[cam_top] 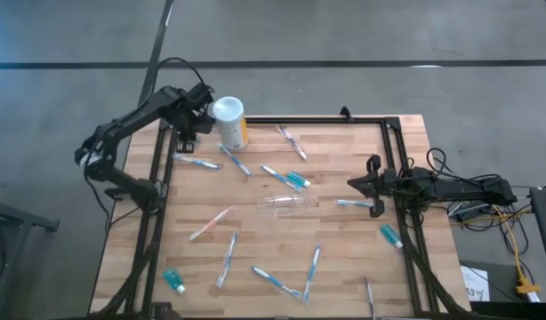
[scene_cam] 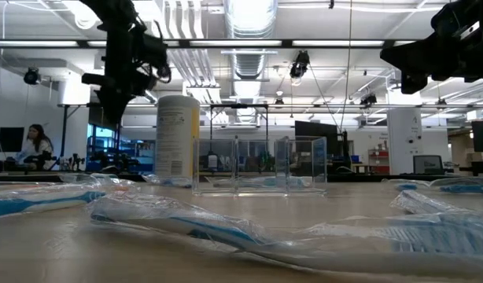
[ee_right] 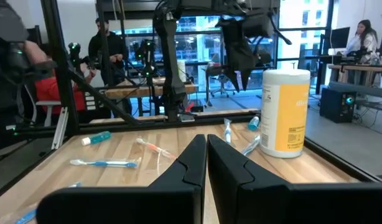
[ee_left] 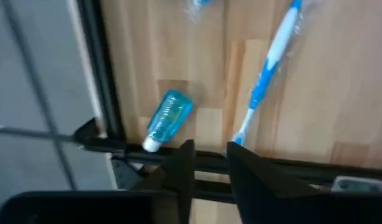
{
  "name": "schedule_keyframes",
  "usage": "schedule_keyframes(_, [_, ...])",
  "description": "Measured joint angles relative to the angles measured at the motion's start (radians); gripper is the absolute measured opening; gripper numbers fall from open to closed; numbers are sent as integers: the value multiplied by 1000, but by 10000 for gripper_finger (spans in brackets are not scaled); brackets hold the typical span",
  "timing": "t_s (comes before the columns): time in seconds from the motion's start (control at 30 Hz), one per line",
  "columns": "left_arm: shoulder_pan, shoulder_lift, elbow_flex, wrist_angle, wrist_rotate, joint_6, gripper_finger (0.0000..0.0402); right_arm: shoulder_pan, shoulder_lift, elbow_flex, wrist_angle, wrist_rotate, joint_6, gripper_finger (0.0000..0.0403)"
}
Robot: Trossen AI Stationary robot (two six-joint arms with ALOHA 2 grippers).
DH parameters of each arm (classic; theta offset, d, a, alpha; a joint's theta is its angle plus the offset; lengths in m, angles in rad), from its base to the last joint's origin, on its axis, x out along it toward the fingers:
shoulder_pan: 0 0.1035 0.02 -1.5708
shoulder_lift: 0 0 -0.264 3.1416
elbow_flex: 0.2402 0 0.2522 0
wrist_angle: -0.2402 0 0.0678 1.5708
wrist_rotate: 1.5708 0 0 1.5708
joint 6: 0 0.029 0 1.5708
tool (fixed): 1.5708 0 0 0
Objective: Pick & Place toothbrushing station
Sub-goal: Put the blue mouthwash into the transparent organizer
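The toothbrushing station (cam_top: 286, 206), a clear colourless plastic holder, rests on the wood near the table's middle and is also seen as the clear holder (scene_cam: 261, 165) in the low view. No gripper touches it. My left gripper (ee_left: 209, 163) hangs over the table's far left corner beside the white canister (cam_top: 230, 122), pointing steeply down. It is open with nothing between its fingers. Below it lie a small blue tube (ee_left: 168, 118) and a wrapped toothbrush (ee_left: 269, 74). My right gripper (ee_right: 206, 158) waits shut and level at the table's right edge (cam_top: 355, 184).
Several wrapped toothbrushes lie scattered over the table, such as the orange one (cam_top: 211, 222) and a blue one (cam_top: 286, 178). Blue tubes lie at the near left (cam_top: 173, 282) and the right (cam_top: 390, 235). A black frame rail (cam_top: 157, 213) borders the table. People stand in the room behind.
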Motion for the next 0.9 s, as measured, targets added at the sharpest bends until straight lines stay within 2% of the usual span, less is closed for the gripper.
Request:
schedule_keyframes(0.17, [74,49,0,-39,56,89,178,0,0,0,1,0,-13,13])
schedule_keyframes(0.3, [82,95,0,-49,21,-6,207,0,0,0,1,7,-18,13])
schedule_keyframes(0.47, [78,166,-12,-32,30,-82,211,0,0,0,1,53,-30,13])
schedule_keyframes(0.67, [80,229,-45,129,-14,-143,209,0,0,0,0,52,-35,13])
schedule_keyframes(0.77, [82,234,-68,211,-40,-162,209,1,1,0,-5,52,-33,13])
schedule_keyframes(0.9, [85,217,-98,231,-41,-165,209,1,1,0,-7,51,-32,13])
